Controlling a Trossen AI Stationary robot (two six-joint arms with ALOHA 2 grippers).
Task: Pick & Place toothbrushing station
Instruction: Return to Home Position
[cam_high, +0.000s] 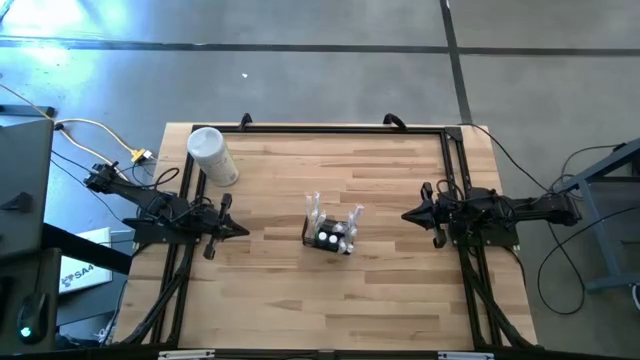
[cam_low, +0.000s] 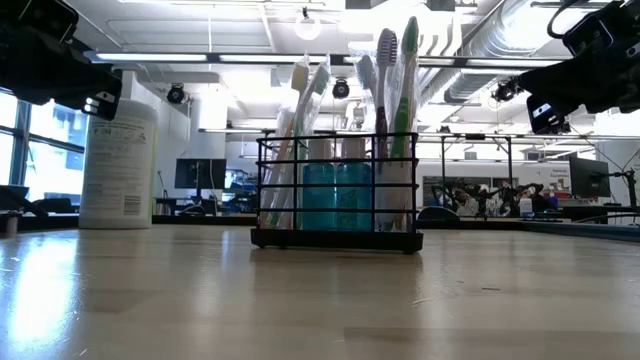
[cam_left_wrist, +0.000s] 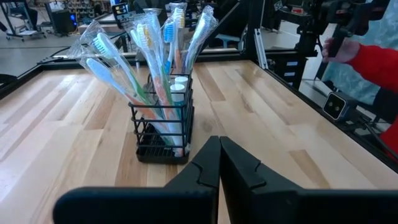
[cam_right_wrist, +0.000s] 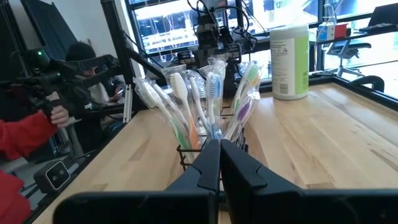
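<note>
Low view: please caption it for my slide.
Wire holder of wrapped toothbrushes on table, white container at left; left gripper and right gripper aloft.

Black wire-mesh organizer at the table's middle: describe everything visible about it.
The black wire-mesh organizer is a small open-topped rectangular rack of thin metal-looking bars on a flat base. It stands upright on the light wooden table, near its middle. Inside lean several toothbrushes in clear wrappers and two teal bottles. The left gripper and right gripper both sit well apart from it, shut.
</note>
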